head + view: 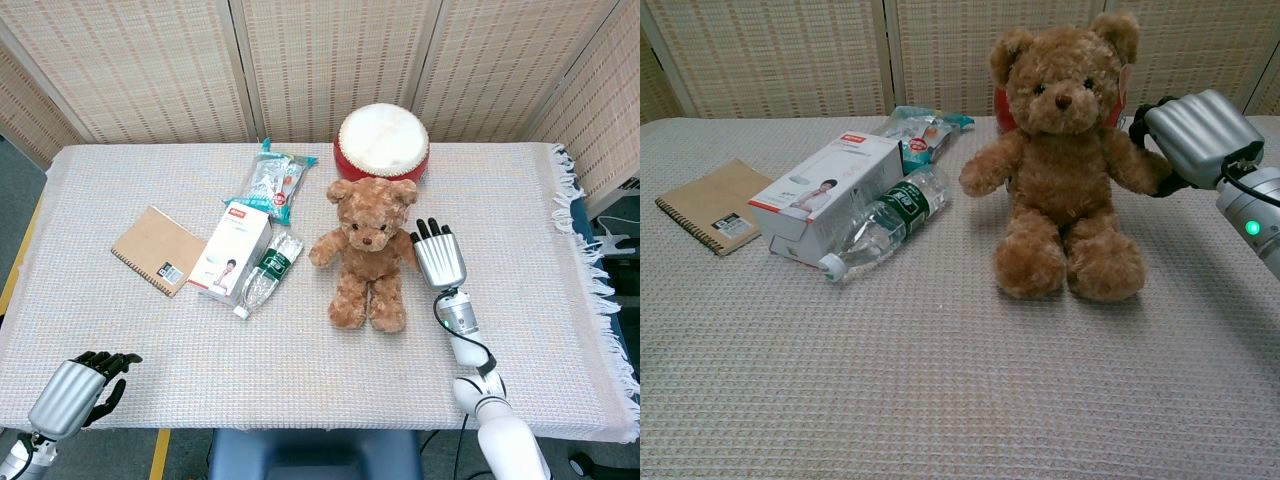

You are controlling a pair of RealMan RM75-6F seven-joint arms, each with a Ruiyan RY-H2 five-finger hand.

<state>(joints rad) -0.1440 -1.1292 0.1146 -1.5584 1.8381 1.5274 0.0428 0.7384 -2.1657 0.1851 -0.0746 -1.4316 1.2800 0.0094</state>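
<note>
Plush and light, the bear [1065, 165] sits upright mid-surface before the drum [382, 143], and we judge it squashy, best gripped round the torso, while our right hand [1192, 135] curls dark fingers [1150, 110] onto its arm.

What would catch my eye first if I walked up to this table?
Probably the brown teddy bear sitting upright mid-table, with the robot's right hand against its arm. Behind it stands a red drum; to its left a water bottle lies beside a white box.
</note>
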